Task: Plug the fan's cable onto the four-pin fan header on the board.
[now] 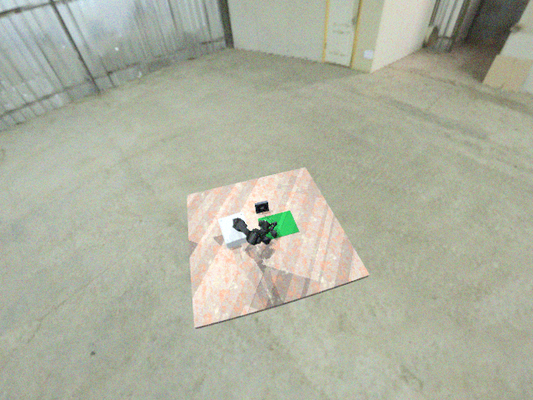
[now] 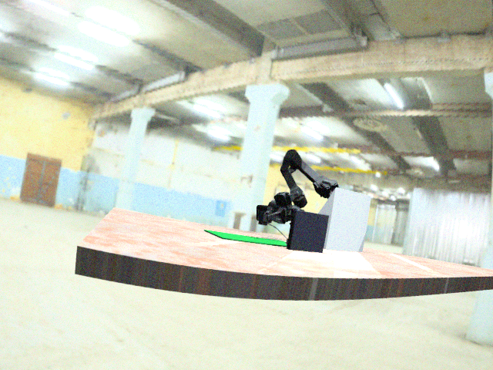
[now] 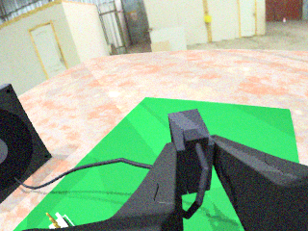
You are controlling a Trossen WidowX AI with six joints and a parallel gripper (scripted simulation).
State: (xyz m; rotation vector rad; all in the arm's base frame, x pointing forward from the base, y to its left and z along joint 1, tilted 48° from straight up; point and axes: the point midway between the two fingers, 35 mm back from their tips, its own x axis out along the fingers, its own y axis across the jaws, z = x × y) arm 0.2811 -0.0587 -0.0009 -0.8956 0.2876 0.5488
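Note:
My gripper [image 3: 191, 146] is shut on the dark fan plug [image 3: 185, 120], seen in the wrist view with its cable looping down at the near side. The plug is held above the green board [image 1: 289, 222] [image 2: 243, 238] [image 3: 260, 126], apart from it. A white part with gold pins [image 3: 59, 221], probably the header, shows at the lower left of the wrist view, partly cut off by the frame and the left finger. The thin dark cable [image 3: 79, 166] [image 2: 279, 230] runs to the black fan [image 1: 261, 207] [image 2: 308, 231] [image 3: 21, 125], which stands upright beside the board.
A white block [image 1: 227, 226] [image 2: 348, 220] stands under the arm's base. The black arm [image 1: 254, 236] [image 2: 292, 159] reaches from it over the board. The pinkish table [image 1: 318, 253] [image 2: 167, 243] carries everything, and its edges drop off to the floor.

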